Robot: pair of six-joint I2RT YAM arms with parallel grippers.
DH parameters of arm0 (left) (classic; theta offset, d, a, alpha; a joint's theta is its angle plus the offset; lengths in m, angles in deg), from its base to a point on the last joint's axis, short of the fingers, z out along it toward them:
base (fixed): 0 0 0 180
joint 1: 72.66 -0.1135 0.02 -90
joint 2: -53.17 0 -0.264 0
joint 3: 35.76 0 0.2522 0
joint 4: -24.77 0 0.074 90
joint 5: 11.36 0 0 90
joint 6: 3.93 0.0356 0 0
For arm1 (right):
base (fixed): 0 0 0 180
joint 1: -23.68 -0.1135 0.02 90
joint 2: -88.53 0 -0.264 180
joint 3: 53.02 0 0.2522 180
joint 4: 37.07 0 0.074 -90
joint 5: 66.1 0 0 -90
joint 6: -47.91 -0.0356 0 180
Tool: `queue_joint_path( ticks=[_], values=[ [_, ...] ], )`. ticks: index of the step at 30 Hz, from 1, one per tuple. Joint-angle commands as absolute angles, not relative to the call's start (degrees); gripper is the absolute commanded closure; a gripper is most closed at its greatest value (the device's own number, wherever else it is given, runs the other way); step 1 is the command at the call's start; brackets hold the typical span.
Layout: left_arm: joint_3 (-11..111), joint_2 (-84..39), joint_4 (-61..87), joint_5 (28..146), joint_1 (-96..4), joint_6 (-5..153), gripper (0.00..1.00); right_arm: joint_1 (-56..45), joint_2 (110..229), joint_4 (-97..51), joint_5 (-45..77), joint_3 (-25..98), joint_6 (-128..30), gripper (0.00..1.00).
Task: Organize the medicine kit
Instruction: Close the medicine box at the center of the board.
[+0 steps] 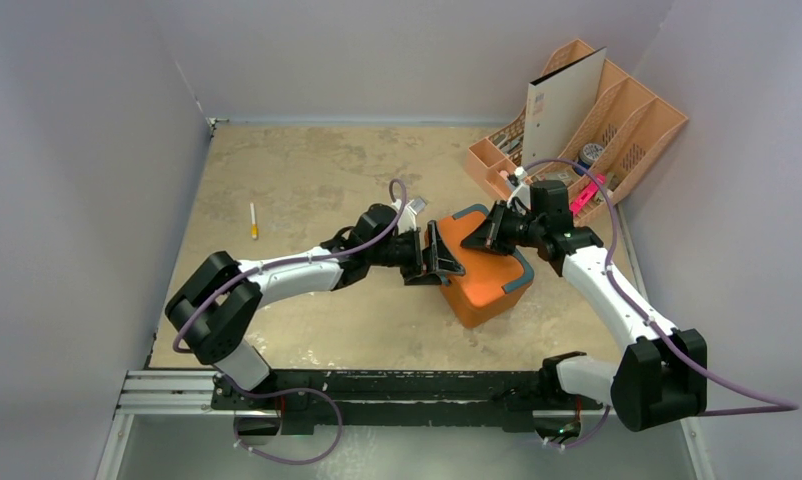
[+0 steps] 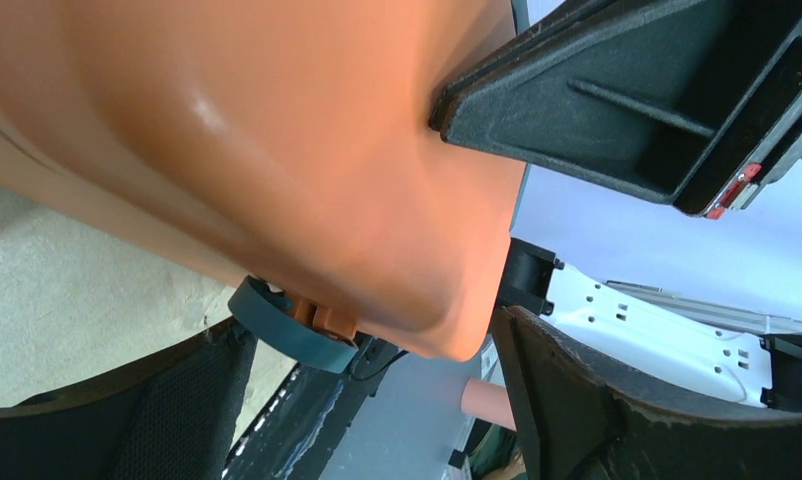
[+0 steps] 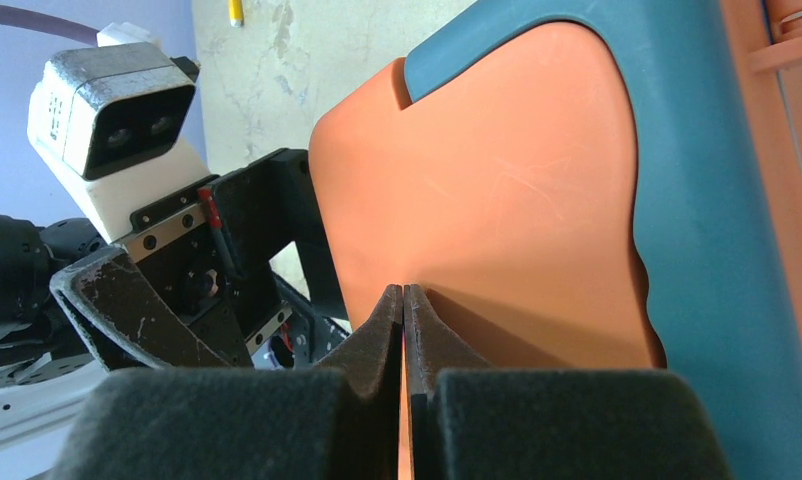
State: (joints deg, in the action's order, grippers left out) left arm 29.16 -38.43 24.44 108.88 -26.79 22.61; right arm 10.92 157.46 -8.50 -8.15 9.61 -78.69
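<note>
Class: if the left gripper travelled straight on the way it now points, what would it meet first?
The medicine kit. The left gripper points at its left side with jaws open; the wrist view shows the orange case already between them, so contact would probably come almost at once.

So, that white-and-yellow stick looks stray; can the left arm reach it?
Probably yes: the stick lies unobstructed on that arm's side, but the left gripper, straddling the medicine kit, must back off.

Medicine kit (image 1: 485, 270) — bright orange, edged in grey-blue.
</note>
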Motion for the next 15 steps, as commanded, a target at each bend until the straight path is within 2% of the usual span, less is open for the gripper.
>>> queue_joint_path(
  ticks=[1,15],
  values=[
    [28.7,-39.8,30.7,107.7,-26.0,18.9,0.14,10.6,157.9,-2.4,-3.9,7.3,-76.8,1.0],
    [26.4,-36.4,33.7,102.2,-25.1,15.7,0.14,10.4,157.6,-2.9,-4.2,6.9,-77.1,1.0]
  ],
)
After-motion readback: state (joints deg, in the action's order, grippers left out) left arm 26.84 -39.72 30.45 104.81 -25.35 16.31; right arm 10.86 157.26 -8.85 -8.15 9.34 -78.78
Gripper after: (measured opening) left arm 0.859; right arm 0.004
